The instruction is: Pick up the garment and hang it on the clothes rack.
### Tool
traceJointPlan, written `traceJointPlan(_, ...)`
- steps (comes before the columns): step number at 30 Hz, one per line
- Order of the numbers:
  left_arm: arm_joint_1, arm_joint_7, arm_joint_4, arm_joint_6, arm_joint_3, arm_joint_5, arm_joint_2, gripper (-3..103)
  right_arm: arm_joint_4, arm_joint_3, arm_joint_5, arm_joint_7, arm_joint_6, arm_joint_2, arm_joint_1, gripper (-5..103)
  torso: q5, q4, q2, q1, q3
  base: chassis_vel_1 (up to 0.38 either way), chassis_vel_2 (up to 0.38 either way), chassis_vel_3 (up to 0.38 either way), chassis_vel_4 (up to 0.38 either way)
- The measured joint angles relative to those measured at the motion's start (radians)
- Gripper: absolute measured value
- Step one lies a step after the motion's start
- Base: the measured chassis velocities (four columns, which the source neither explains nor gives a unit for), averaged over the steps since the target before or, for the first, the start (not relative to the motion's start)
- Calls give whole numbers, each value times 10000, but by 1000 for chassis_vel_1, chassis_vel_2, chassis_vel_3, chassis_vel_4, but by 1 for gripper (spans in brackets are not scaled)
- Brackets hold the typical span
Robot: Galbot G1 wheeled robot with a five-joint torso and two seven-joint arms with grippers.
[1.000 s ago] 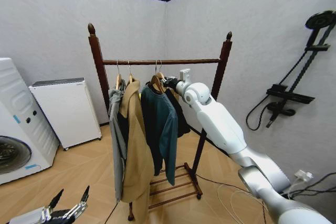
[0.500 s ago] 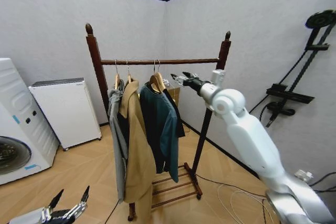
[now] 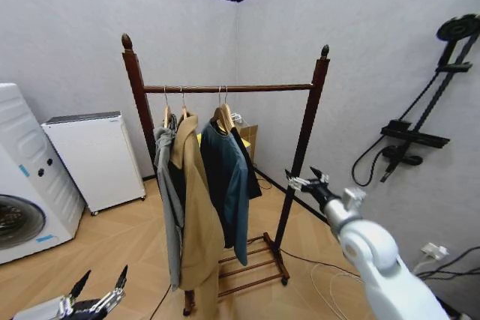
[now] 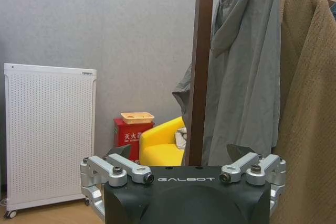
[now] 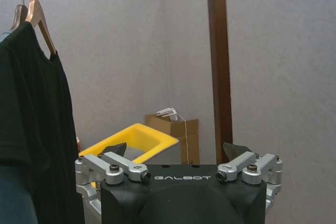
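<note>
One garment [image 5: 26, 124] hung on rack [image 3: 229, 88]; right gripper [image 3: 306, 180] spread wide, empty, apparently clear of rack; left gripper [image 3: 97, 288] spread, low.

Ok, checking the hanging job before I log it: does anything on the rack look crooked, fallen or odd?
Nothing stands out. The garment hangs on the clothes rack bar beside the teal shirt and tan coat. The right gripper is open, clear of the clothes; the left gripper sits low, open.
</note>
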Motion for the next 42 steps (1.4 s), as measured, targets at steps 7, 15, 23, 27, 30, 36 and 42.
traceJointPlan(7,0,-3,0,0,0,0,-1,100,252,485,-430,-117,1384,912,-1535,100,-4,5,0,-1,1,0,0,0,0)
traceJointPlan(15,1,-2,0,0,0,0,-1,100,189,655,-883,-72,1687,1157,-1487,100,-2,8,-2,3,2,0,0,0,0)
traceJointPlan(23,1,-2,0,0,0,0,-1,100,189,867,-1217,-61,1989,1257,-1884,100,-2,6,-2,3,2,-19,-16,-19,-18)
traceJointPlan(27,1,-3,0,0,0,0,-1,100,189,922,-1481,-60,2179,1324,-2023,100,-2,6,-2,2,2,-69,-67,-72,-61)
traceJointPlan(30,0,-2,0,0,0,0,-1,100,187,970,-1692,-46,2366,1380,-2151,100,-2,6,-2,2,2,-96,-74,-70,-84)
traceJointPlan(36,0,-3,0,-1,-1,0,-1,100,121,957,-2015,-12,2482,1600,-2193,100,-1,6,-2,3,2,-100,-102,-109,-99)
traceJointPlan(42,0,-2,0,0,0,0,-1,100,215,801,-2136,-4,2623,1763,-2301,100,0,5,-2,3,3,-119,-128,-119,-122)
